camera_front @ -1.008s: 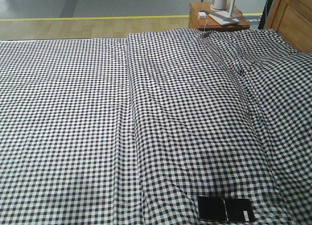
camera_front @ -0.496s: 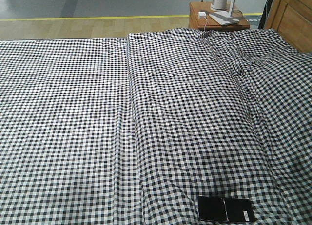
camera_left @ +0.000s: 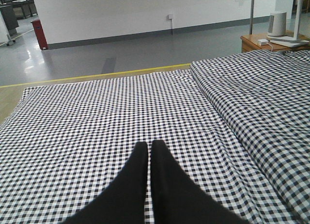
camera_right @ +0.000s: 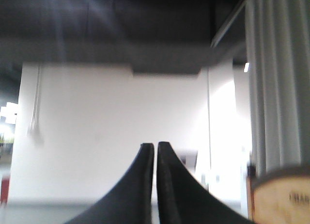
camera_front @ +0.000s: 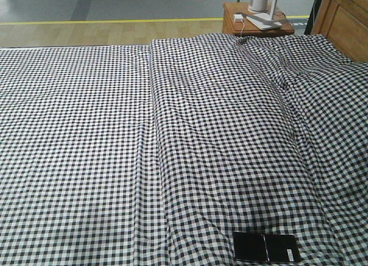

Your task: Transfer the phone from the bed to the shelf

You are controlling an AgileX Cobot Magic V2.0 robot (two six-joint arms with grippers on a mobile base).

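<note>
Black-and-white gingham fills nearly the whole front view: the wrinkled sheet of the bed point(camera_front: 86, 139) runs from edge to edge. At the near edge, right of centre, the phone point(camera_front: 265, 247) lies flat on the sheet. It is a glossy black slab with its long side across the view, a crease down its middle and a small white sticker near its right end, and nothing touches it. Just left of the phone, a long fold point(camera_front: 156, 133) in the cloth runs away toward the far side, and to the right the sheet rises in a soft hump. Past the bed's far right corner stands a reddish-brown bedside table point(camera_front: 230, 23) carrying a small white block point(camera_front: 238, 16) with a cable and the white base of some appliance point(camera_front: 261, 15). The brown wooden headboard point(camera_front: 345, 21) is beside it. Behind the bed a strip of pale wood floor ends at a yellow line point(camera_front: 115, 21), with grey floor beyond. In its wrist view, the left gripper point(camera_left: 149, 149) points out low over the checked sheet, its black fingers drawn together to a hairline gap and holding nothing. The right gripper point(camera_right: 156, 149) is likewise closed and empty, aimed at a blurred white wall point(camera_right: 111, 127). A grey ribbed surface point(camera_right: 276, 88) stands at the right of that view, and a brown edge point(camera_right: 281, 200) below it is too blurred to identify.
</note>
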